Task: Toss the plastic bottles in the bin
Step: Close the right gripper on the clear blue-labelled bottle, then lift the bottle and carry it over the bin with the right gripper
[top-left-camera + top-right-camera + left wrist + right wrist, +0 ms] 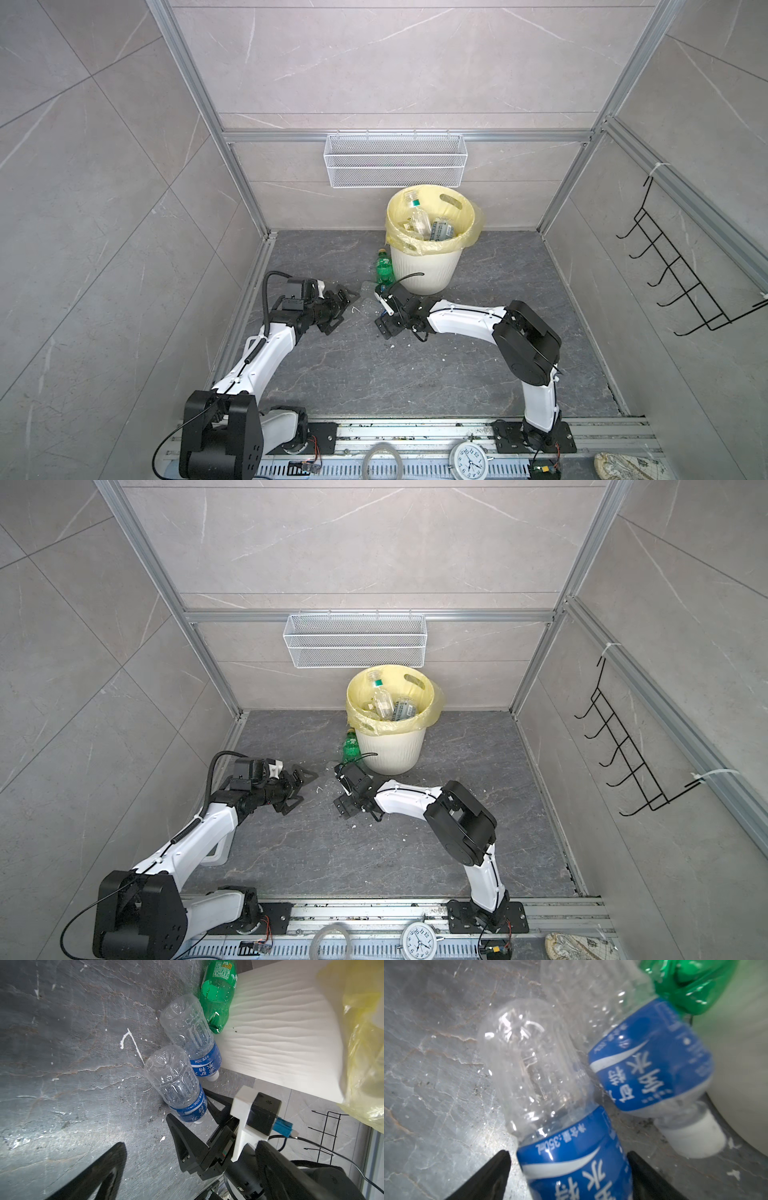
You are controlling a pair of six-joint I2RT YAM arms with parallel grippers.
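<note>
The cream ribbed bin (428, 272) with a yellow bag (363, 1043) stands at the back and holds several plastic bottles (422, 220). A green bottle (384, 266) (218, 995) leans against its left side. Two clear bottles with blue labels lie on the floor beside it, one nearer the bin (189, 1028) and one farther out (174, 1082). My right gripper (568, 1155) (376, 307) is open, with a finger on each side of the outer bottle's label (571, 1167) and a thin gap still showing. My left gripper (347, 311) hovers open and empty just left of them.
A white wire mesh basket (395, 160) hangs on the back wall above the bin. A black hook rack (681, 274) sticks out from the right wall. White flecks (133, 1043) litter the dark floor. A clock (469, 457) lies by the front rail.
</note>
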